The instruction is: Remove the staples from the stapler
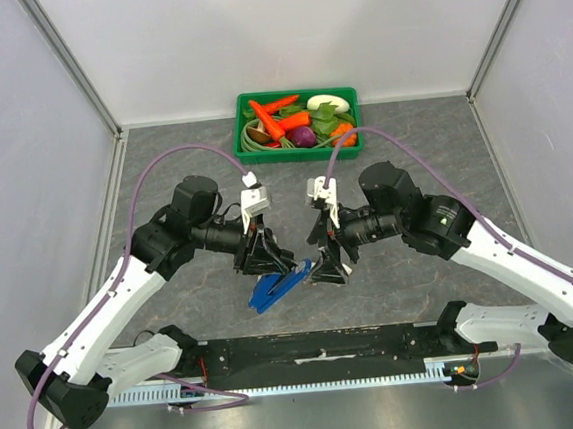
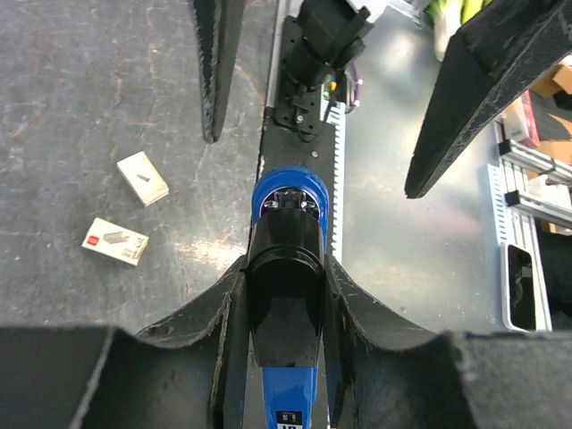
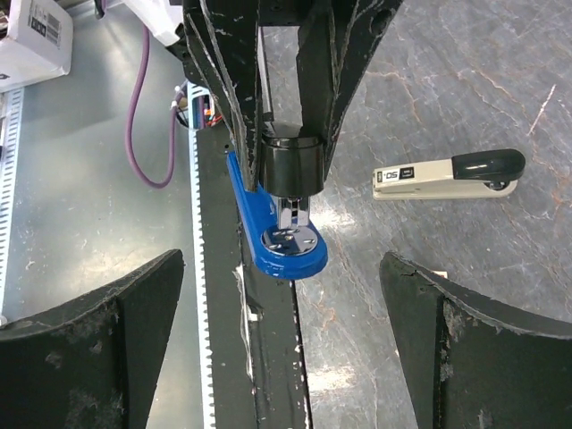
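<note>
The stapler, cream-white with a black end, lies flat on the grey table in the right wrist view, untouched and to the right of both grippers. My left gripper is shut on a different, blue and black stapler, holding it by the sides above the table's near edge. My right gripper faces that blue stapler's front end, jaws wide open, nothing between them. The blue stapler's metal anvil points at my right gripper. In the top view the arms hide the cream stapler.
A green tray of toy vegetables stands at the back of the table. Two small staple boxes lie on the table under my right gripper. A black rail runs along the near edge.
</note>
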`<action>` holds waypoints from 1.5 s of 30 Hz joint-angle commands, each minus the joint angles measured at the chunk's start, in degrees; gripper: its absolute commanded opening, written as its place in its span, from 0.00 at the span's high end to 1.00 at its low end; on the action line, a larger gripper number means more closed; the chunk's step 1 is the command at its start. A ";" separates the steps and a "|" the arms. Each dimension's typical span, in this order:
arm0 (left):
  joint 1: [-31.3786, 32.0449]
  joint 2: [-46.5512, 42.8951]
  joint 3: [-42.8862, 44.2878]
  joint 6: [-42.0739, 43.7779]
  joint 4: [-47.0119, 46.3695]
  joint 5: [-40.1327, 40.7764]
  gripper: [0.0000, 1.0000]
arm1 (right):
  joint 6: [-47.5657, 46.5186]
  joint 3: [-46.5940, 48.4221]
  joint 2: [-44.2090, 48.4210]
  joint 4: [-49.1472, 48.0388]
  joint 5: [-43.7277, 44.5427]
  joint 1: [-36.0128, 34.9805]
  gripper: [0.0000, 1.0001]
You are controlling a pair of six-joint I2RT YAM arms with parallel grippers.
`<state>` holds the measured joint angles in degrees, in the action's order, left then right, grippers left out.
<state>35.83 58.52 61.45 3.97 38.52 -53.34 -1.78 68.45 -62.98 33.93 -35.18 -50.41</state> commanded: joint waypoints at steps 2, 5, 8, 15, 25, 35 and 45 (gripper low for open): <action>0.64 -0.95 -0.19 1.66 -4.16 -6.78 0.98 | -1.03 2.48 -1.88 -1.06 -0.25 -2.58 0.02; 0.82 -1.22 -0.45 1.83 -4.16 -7.04 0.98 | -1.03 2.66 -2.93 -1.85 0.29 -3.90 0.03; 0.90 -1.39 -0.63 2.01 -4.16 -7.47 0.98 | -1.12 2.66 -3.90 -2.64 0.90 -5.39 0.05; 1.25 -1.57 -1.07 2.36 -4.16 -8.53 0.98 | -1.12 2.83 -4.70 -3.79 1.78 -6.98 0.16; 1.43 -2.89 -1.25 2.71 -4.16 -9.41 0.98 | -0.94 2.40 -4.52 -4.49 2.13 -7.51 0.45; 1.43 -3.76 -1.24 1.31 -5.82 -10.73 0.98 | -0.77 1.61 -4.43 -4.58 1.96 -7.95 0.91; 1.52 -11.76 -6.34 -15.82 -29.10 -4.06 0.98 | 7.40 -12.01 6.37 -14.24 1.96 -8.12 1.00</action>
<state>37.80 51.37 54.70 -1.52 26.41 -58.50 1.65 61.32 -61.47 21.61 -32.16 -57.98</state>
